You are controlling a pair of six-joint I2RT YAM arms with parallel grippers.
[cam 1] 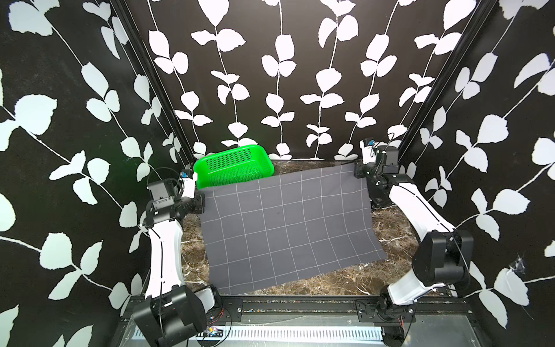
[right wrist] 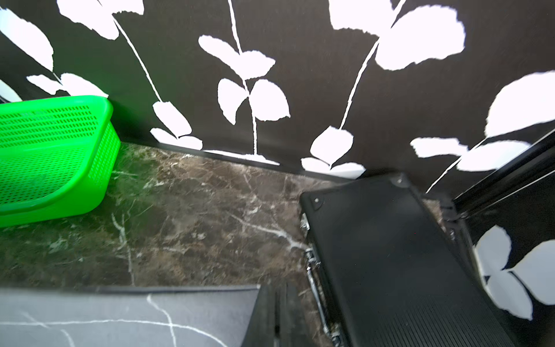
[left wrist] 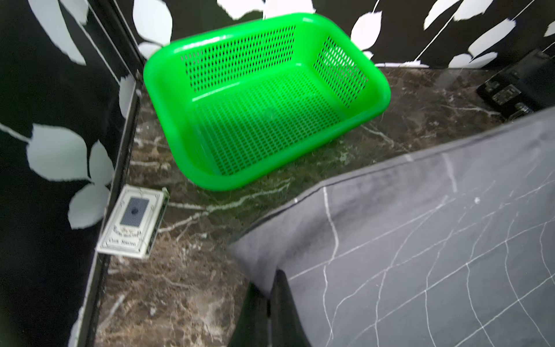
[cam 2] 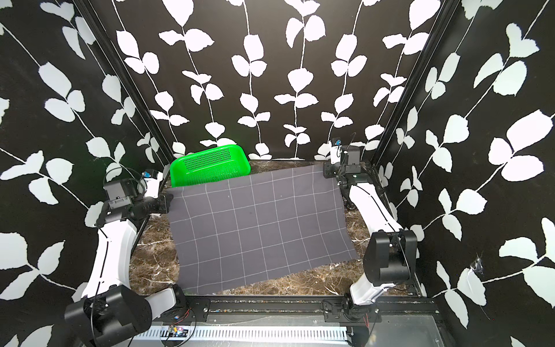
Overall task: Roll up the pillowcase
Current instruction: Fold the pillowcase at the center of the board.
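Observation:
The pillowcase (cam 1: 288, 228) (cam 2: 258, 231), dark grey cloth with a thin white grid, is spread flat between the two arms in both top views. My left gripper (cam 1: 200, 200) (cam 2: 168, 200) is shut on its far left corner. The left wrist view shows the cloth (left wrist: 420, 240) bunched where the closed left gripper (left wrist: 271, 279) pinches it. My right gripper (cam 1: 359, 169) (cam 2: 327, 171) is shut on the far right corner. In the right wrist view the hem (right wrist: 120, 315) runs straight into the closed right gripper (right wrist: 276, 288). The far edge is pulled taut between both grippers.
A green perforated basket (cam 1: 234, 165) (cam 2: 210, 165) (left wrist: 264, 102) (right wrist: 51, 156) stands at the back left, partly behind the cloth's far edge. A card box (left wrist: 132, 222) lies by the left wall. A black rigid case (right wrist: 390, 264) sits at the back right, beside the right gripper. Patterned walls enclose the marble table (cam 1: 345, 282).

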